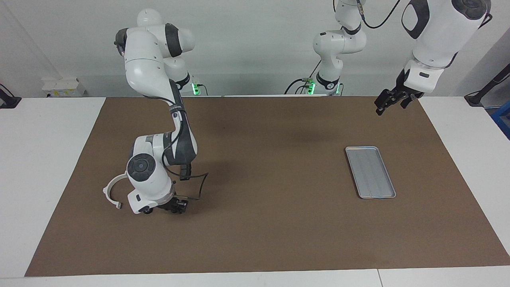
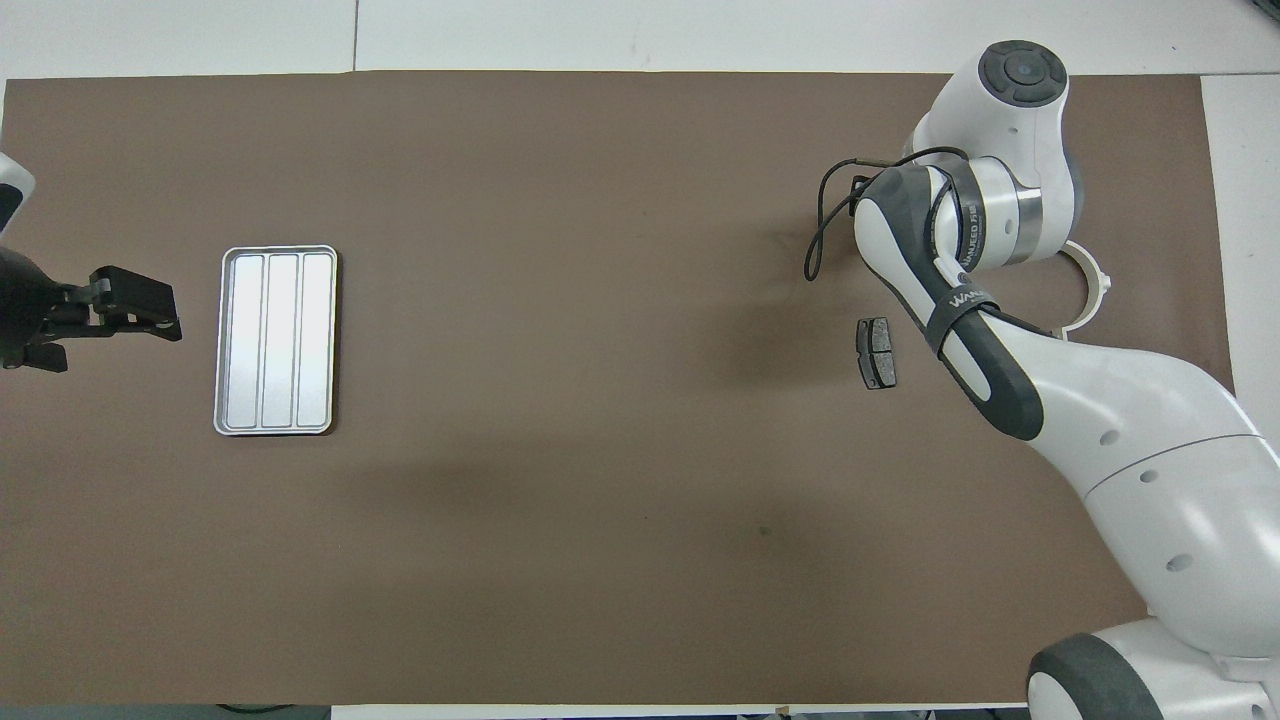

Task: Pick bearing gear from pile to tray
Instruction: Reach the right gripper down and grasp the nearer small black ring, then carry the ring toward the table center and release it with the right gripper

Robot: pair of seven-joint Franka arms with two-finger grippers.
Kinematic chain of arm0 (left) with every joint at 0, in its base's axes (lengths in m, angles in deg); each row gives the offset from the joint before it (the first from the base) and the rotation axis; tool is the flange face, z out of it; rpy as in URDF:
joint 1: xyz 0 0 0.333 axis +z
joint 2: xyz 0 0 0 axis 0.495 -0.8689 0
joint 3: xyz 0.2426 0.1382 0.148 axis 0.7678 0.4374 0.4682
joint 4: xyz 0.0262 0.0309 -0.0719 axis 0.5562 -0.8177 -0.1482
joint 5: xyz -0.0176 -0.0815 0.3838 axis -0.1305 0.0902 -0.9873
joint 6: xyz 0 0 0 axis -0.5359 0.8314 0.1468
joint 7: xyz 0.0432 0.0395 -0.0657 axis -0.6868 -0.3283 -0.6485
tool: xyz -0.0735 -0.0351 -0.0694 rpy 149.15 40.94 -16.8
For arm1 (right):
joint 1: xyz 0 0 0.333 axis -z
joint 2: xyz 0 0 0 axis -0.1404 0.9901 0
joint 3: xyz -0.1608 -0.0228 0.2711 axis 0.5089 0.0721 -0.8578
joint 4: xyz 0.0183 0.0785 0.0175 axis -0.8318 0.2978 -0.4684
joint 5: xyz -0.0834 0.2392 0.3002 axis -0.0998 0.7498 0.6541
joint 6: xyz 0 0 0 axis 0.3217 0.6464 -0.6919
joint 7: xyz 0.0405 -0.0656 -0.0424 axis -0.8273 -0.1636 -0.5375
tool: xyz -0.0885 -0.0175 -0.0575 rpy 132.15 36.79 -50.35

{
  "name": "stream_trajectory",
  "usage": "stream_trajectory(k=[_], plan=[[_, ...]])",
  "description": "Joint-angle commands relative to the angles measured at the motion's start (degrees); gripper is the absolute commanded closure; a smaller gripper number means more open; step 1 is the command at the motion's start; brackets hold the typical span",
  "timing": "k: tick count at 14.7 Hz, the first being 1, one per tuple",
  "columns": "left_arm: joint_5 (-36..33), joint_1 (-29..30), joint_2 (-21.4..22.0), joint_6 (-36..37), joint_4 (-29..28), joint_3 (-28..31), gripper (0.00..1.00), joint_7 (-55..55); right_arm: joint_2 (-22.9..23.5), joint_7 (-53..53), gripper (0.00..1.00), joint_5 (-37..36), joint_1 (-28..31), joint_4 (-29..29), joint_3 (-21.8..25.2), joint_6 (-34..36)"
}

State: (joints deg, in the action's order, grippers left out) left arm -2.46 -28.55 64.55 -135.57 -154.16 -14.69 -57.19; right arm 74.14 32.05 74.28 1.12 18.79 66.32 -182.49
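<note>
The right gripper (image 1: 165, 207) reached low to the mat, its grip unreadable; a clean lift toward the tray (image 1: 370, 172) looked key. The left gripper (image 1: 392, 101) waited, fingers parted.

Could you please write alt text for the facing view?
The right gripper is down at the brown mat beside a white curved plastic bracket. A shallow ribbed silver metal tray lies empty toward the left arm's end, where the left gripper waits raised.
</note>
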Motion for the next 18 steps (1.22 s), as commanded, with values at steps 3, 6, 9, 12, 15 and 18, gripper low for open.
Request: stream_trajectory(k=[3, 6, 9, 12, 15, 18], plan=[[-0.1, 0.3, 1.2, 0.8, -0.7, -0.2, 0.0, 0.2, -0.3, 0.6, 1.0, 0.3, 1.0, 1.5, -0.3, -0.4], [-0.1, 0.3, 1.2, 0.8, -0.7, -0.2, 0.0, 0.3, -0.4, 0.6, 1.0, 0.0, 0.9, 0.7, -0.2, 0.9], [-0.1, 0.3, 1.2, 0.8, -0.7, -0.2, 0.0, 0.2, -1.1, 0.7, 1.0, -0.1, 0.0, -4.0, -0.5, 11.7], [-0.1, 0.3, 1.2, 0.8, -0.8, -0.2, 0.0, 0.2, -3.7, 4.2, 1.0, 0.1, -3.3, -10.4, -0.8, 25.2], [-0.1, 0.3, 1.3, 0.8, -0.7, -0.2, 0.0, 0.2, -6.8, 21.5, 1.0, 3.5, -10.2, -10.5, -2.4, 28.3], [-0.1, 0.3, 1.2, 0.8, -0.7, -0.2, 0.0, 0.3, -6.8, 43.9, 1.0, 4.9, -19.8, -11.9, -3.6, 24.0]])
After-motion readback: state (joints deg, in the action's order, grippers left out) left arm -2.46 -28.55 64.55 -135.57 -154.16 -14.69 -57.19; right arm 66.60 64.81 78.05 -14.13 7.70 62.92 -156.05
